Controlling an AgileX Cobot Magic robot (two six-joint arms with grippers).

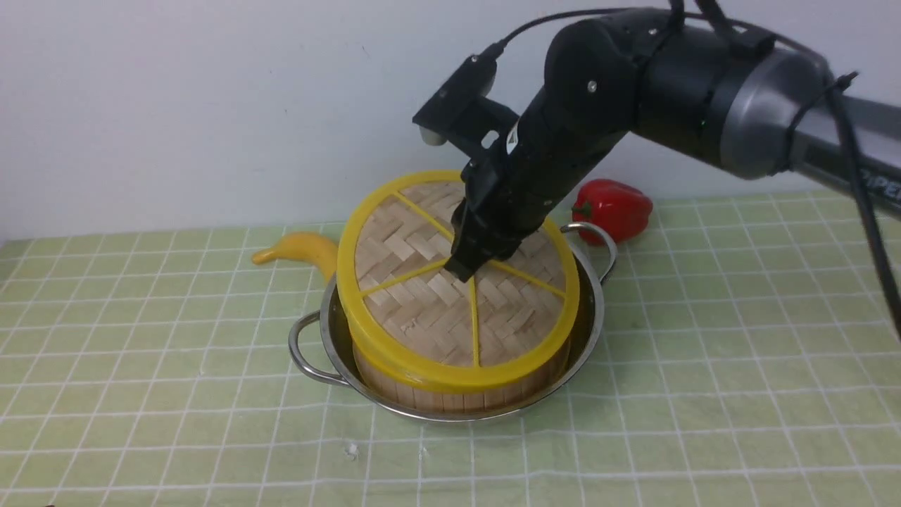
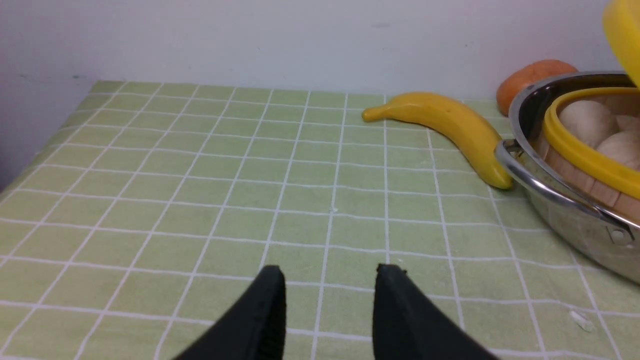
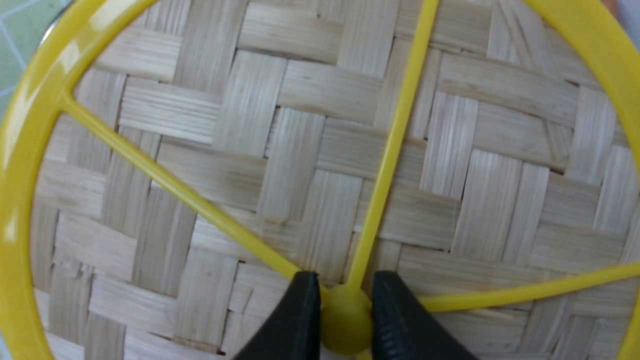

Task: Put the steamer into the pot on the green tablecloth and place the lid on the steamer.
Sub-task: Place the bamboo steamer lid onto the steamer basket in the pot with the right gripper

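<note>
Black right gripper point(image 3: 345, 280): clenched on yellow hub point(image 3: 346, 320) of lid point(image 1: 422, 310). Tipped for now: near edge down at steamer point(image 1: 450, 398), far edge up. Steamer already inside pot point(image 1: 595, 310) on green tablecloth point(image 1: 704, 352). Left gripper point(image 2: 330, 272): part open, holding nothing, low over cloth off to side. Step in hand, likely: putting lid on. Next: level lid, lower flat onto steamer rim, then let go.
</note>
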